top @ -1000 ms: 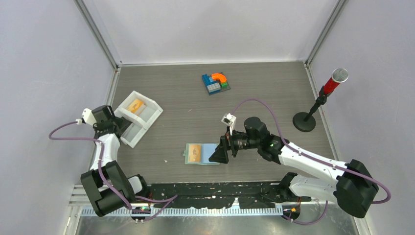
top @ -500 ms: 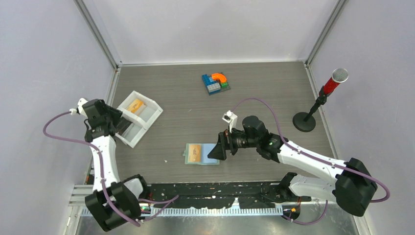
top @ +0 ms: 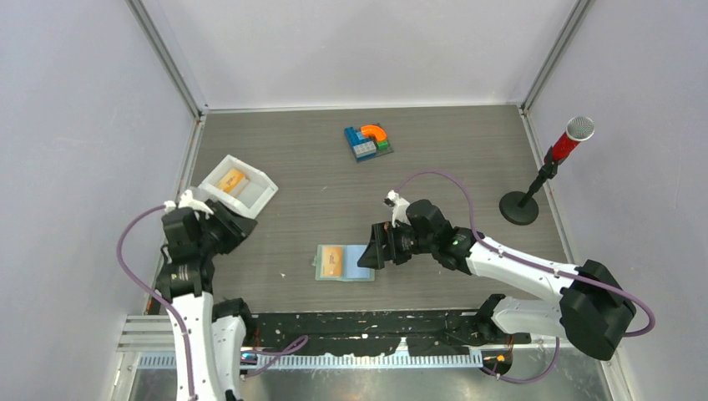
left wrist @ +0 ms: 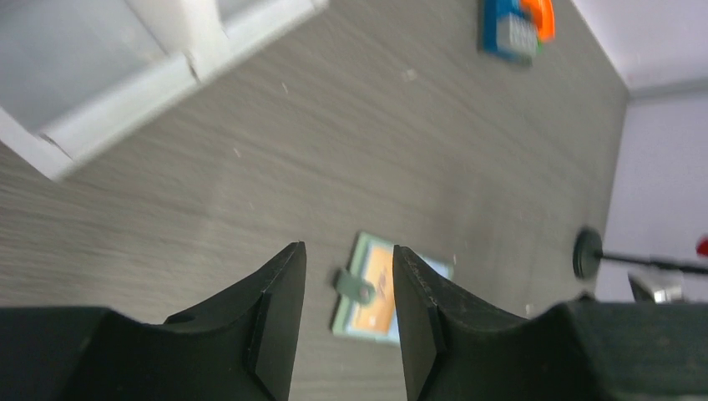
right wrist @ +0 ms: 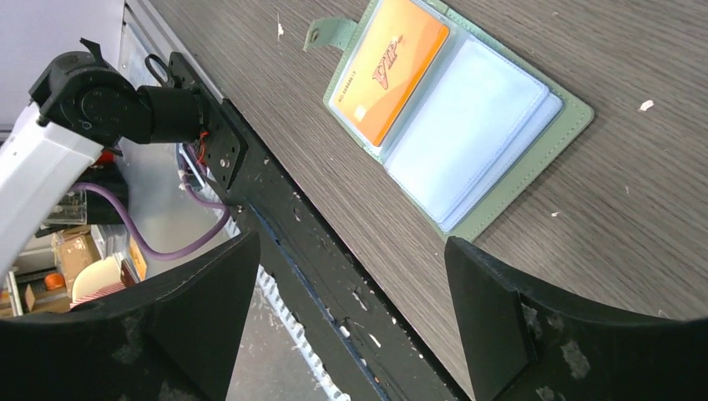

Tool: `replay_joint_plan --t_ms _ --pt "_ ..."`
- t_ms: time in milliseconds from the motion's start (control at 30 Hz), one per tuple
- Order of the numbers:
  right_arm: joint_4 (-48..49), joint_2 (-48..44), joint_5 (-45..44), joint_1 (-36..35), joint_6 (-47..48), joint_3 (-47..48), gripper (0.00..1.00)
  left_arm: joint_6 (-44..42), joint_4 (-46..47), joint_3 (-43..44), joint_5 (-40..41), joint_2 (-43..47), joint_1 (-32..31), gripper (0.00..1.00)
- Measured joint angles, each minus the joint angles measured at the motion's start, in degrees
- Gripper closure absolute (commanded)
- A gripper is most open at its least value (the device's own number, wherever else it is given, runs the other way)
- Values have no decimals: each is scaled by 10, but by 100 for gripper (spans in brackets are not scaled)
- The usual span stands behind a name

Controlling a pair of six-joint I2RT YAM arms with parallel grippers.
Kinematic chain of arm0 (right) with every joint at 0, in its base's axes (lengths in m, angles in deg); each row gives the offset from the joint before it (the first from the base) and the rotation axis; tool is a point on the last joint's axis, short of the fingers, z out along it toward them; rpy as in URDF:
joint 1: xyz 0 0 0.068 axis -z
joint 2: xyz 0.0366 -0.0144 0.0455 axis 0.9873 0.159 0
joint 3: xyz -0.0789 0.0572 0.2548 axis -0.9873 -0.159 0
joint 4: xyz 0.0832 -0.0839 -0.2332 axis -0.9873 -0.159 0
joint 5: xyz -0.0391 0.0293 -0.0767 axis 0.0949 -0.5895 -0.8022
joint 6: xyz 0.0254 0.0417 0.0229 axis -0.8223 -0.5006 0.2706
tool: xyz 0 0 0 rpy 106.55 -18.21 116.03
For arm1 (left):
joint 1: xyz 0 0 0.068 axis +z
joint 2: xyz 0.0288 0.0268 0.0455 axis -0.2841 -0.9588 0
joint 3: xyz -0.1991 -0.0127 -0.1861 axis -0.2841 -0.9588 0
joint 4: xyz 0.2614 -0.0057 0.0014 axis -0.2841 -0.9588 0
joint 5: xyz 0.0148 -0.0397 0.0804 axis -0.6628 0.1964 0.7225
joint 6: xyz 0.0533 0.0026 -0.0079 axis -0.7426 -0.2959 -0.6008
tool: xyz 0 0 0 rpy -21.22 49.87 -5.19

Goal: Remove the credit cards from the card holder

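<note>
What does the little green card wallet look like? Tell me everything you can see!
The card holder is a small sage-green wallet that looks leathery. It lies wide open and flat on the grey wood-grain table. Inside are light blue see-through sleeves. One sleeve holds an orange card marked "VIP"; the one beside it looks empty. A little closure tab sticks out from the edge on the orange card's side. Only the table seems to touch it.

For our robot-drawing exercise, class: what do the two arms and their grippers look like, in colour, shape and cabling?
The left arm and right arm have white links between bulky black joints. A purple cable loops loosely along each. The left gripper and right gripper have matte black, wedge-shaped fingers, the right's flecked with pale specks.
</note>
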Motion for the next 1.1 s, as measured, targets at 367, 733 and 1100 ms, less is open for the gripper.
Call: replay_joint_plan --t_ms 367,733,1100 --pt "16 31 -15 0 -18 0 27 57 -72 -51 -8 67 -158 52" --pt "42 89 -15 0 -27 18 46 87 7 -88 4 -7 -235 48" --pt "87 170 -38 -26 -63 93 53 54 138 -98 -3 -153 -268 45"
